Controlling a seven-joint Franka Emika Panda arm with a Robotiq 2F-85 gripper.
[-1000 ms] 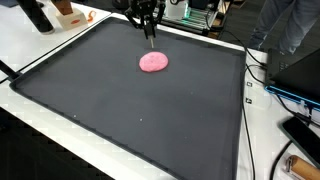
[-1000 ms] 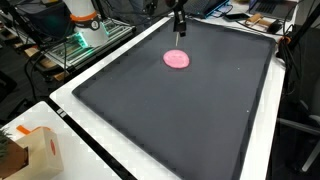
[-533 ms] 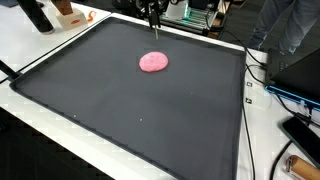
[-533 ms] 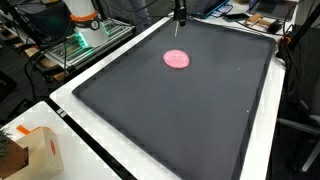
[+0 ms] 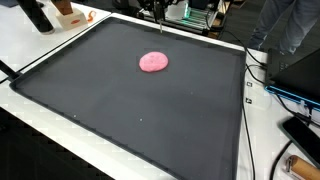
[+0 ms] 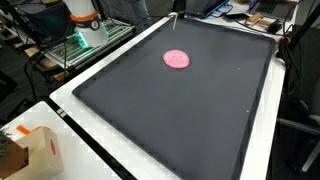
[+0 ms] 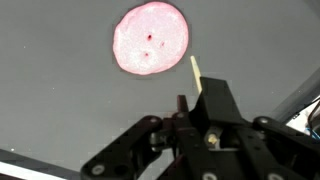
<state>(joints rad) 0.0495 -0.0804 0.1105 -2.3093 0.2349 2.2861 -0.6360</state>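
Observation:
A flat, round pink disc of dough (image 5: pixel 153 62) (image 6: pixel 176 59) lies on the large black mat (image 5: pixel 130 115) (image 6: pixel 180 115), toward its far end. In the wrist view the disc (image 7: pixel 150 38) shows three small dents near its middle. My gripper (image 7: pixel 200 100) hangs well above the mat and just off the disc's edge. Its jaws are closed together on a thin pale stick (image 7: pixel 195 72) that points down toward the mat. In both exterior views the gripper is almost out of the top of the picture.
A white border frames the mat. A cardboard box (image 6: pixel 30 150) stands at a near corner, and an orange-and-white device (image 6: pixel 85 20) sits beyond the mat's side. Cables (image 5: pixel 270 85) and a dark flat device (image 5: pixel 305 135) lie beside the mat. Equipment crowds the far edge.
The gripper has risen and moved a little sideways from just above the pink disc and nearly left the top of both exterior views. The disc has not moved.

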